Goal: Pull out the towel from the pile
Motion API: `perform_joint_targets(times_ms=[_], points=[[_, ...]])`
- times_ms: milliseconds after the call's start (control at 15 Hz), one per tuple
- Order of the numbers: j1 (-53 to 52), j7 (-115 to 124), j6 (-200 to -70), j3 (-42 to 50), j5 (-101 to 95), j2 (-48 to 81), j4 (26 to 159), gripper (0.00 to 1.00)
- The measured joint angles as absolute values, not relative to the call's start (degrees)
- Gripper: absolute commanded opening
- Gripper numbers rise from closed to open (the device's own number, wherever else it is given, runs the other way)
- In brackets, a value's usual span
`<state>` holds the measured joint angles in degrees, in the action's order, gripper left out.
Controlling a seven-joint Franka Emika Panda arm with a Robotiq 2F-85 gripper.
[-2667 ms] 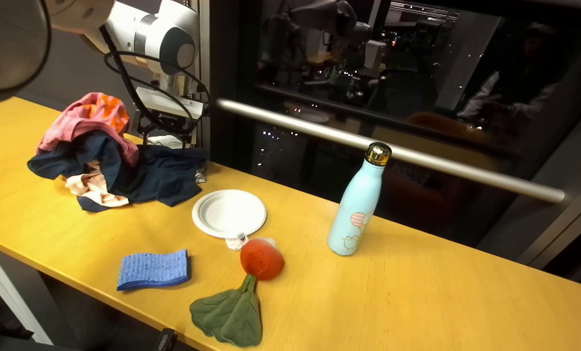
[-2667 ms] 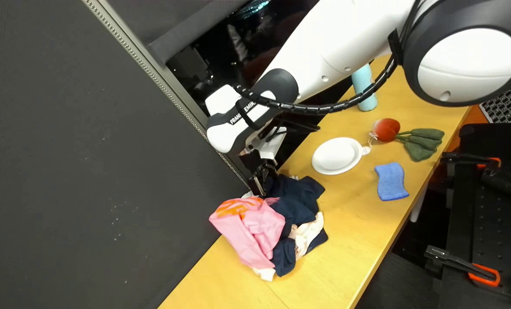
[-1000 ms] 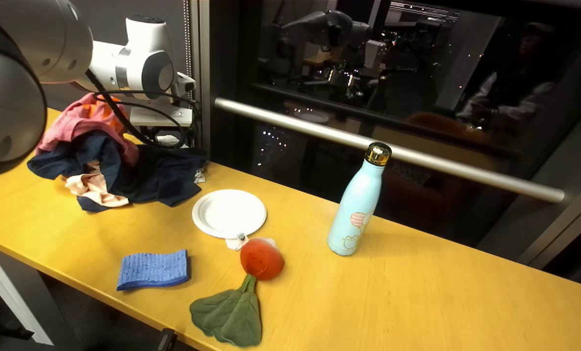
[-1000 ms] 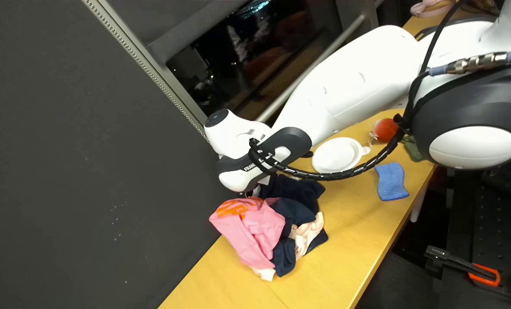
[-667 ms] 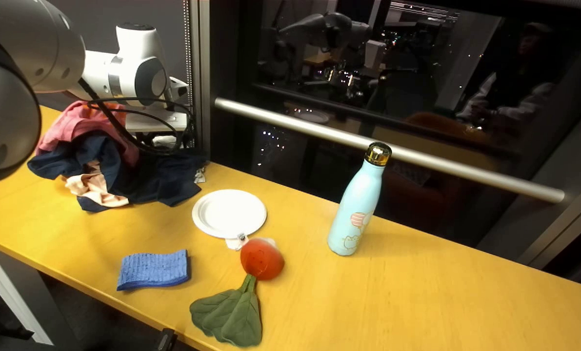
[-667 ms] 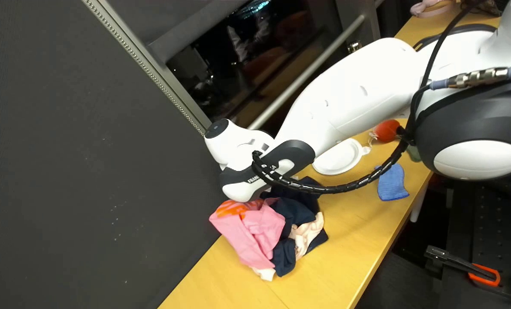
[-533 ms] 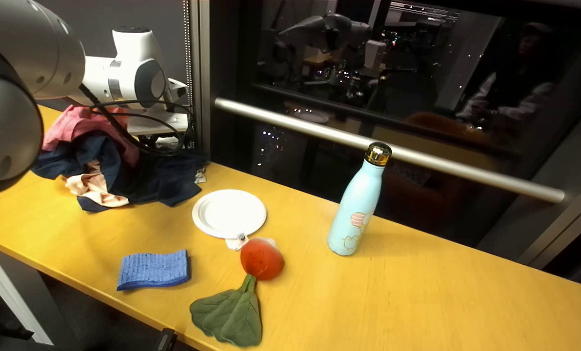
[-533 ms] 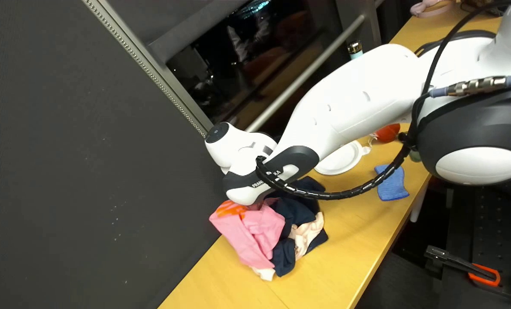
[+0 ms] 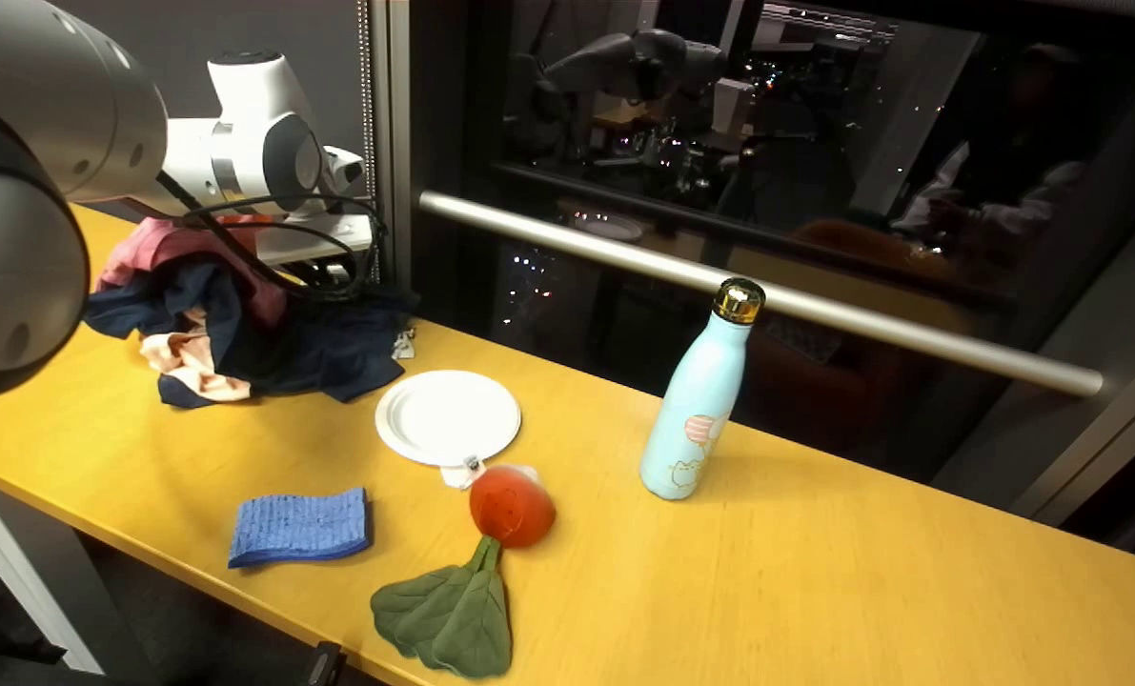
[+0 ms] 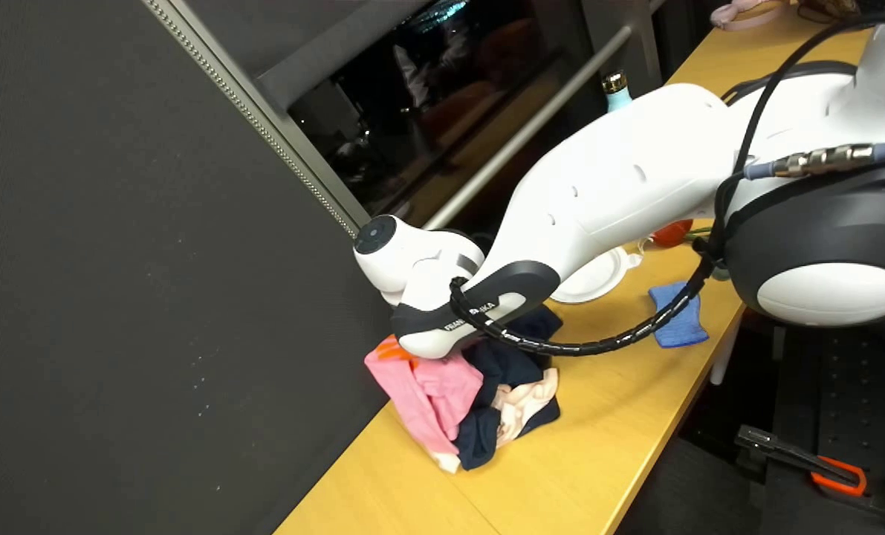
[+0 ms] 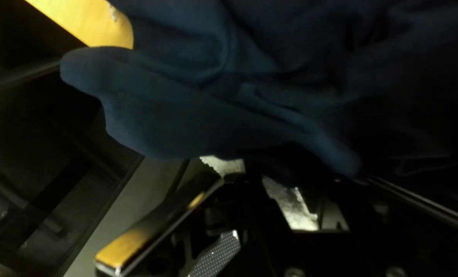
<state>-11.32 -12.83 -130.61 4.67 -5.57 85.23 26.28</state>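
Observation:
The pile (image 9: 310, 353) is a rumpled heap of dark navy, pink-orange and off-white cloth. In an exterior view, its pink cloth (image 10: 435, 397) lies beside the wall, partly under the arm. Navy cloth (image 11: 213, 96) fills the upper wrist view and drapes over the tips of my gripper (image 11: 294, 179). The gripper is low at the window side of the pile, hidden behind the arm in both exterior views. Between its dark fingers an off-white textured piece (image 11: 296, 215) shows. The jaws are closing on the navy cloth. Which cloth is the towel I cannot tell.
A white plate (image 9: 448, 417) sits close beside the pile. Nearer the table's front edge are a folded blue cloth (image 9: 300, 529) and a red ball (image 9: 512, 505) with green leaves (image 9: 453, 610). A pale blue bottle (image 9: 696, 410) stands near the window rail (image 9: 758, 293).
The arm has come down onto the window side of the pile, then slowed. In the last half second the whole pile has slid slightly toward the window. Plate, blue cloth and bottle stayed put.

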Motion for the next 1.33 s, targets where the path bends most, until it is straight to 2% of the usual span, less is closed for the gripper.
perform_joint_targets(times_ms=[467,933,1333], points=[[-11.0,-12.3,-129.7,1.6,-4.8,83.4,25.9,0.03],[-10.8,-15.6,-121.4,-7.6,1.7,78.1,25.8,0.03],[-9.4,-17.4,-115.9,-10.9,5.4,72.1,25.7,0.03]])
